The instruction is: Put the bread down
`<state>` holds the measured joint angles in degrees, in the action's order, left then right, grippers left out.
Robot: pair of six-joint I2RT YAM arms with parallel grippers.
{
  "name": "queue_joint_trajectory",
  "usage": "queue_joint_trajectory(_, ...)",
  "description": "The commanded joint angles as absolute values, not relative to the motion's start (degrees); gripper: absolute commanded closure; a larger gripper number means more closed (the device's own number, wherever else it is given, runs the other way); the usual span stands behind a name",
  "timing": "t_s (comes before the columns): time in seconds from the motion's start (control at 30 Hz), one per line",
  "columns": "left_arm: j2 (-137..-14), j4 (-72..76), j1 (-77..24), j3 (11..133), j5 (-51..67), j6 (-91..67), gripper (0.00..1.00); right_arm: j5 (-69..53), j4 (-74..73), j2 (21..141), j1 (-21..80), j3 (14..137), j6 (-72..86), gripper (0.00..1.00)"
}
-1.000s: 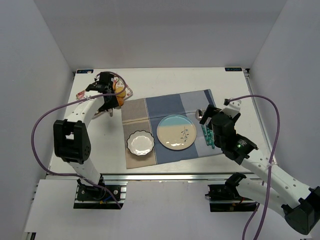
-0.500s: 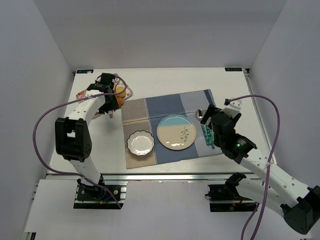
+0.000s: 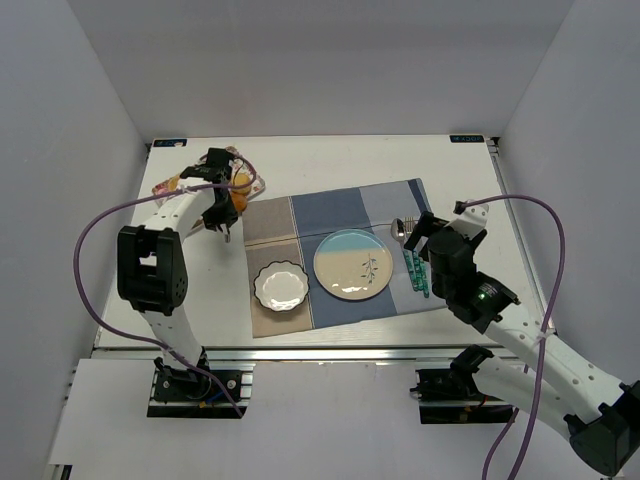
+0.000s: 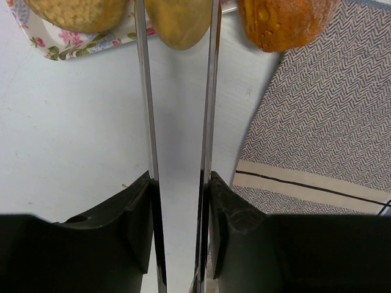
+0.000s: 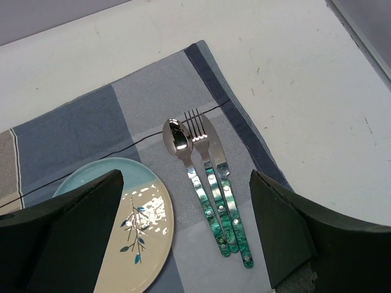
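Note:
The bread [image 4: 178,23], a smooth golden-yellow roll, lies at the edge of a floral tray [image 4: 55,43], caught between the tips of two long metal tong blades [image 4: 209,91]. My left gripper [image 4: 180,183] is shut on those tongs, with its fingers [image 4: 137,207] pressing on the blades from outside. From above, the left gripper [image 3: 218,192] sits at the tray [image 3: 165,186] in the far left. My right gripper [image 5: 186,201] is open, with nothing between its jaws, above the cutlery.
A rough yellow bun [image 4: 76,11] and an orange-brown bun [image 4: 284,21] flank the bread. A checked placemat [image 3: 390,200] carries a blue-and-cream dinner plate [image 3: 352,264], a small scalloped white plate [image 3: 280,286] and a spoon, fork and knife [image 5: 211,183].
The left gripper has squeezed the tongs narrower and shifted slightly toward the placemat. The right arm has drifted a little to the right, with its jaws still wide.

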<state>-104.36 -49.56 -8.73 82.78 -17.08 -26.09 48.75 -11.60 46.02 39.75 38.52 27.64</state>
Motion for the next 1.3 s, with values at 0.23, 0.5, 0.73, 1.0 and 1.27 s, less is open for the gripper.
queue_joint_trajectory(0.23, -91.42, -47.64, -8.44, 84.82, -13.10, -26.81, 0.73, 46.15, -8.61, 44.83, 39.46, 38.50, 27.68, 0.11)
queue_joint_trajectory(0.5, -78.68, -40.62, -10.97, 75.78, -1.60, -28.56, 0.82, 45.79, -10.36, 42.54, 39.46, 37.97, 30.67, 0.11)
queue_joint_trajectory(0.73, -73.04, -33.34, -32.58, 69.53, -0.18, -30.32, 0.85, 50.36, -17.30, 39.03, 39.55, 38.76, 37.52, 0.11)
queue_joint_trajectory(1.0, -77.51, -25.58, -50.87, 64.68, -0.53, -32.70, 0.84, 50.63, -22.59, 32.00, 39.55, 36.65, 41.22, 0.11)
queue_joint_trajectory(1.27, -87.61, -27.33, -55.37, 68.20, -3.95, -34.27, 0.80, 50.80, -25.31, 31.64, 39.55, 36.74, 42.27, 0.11)
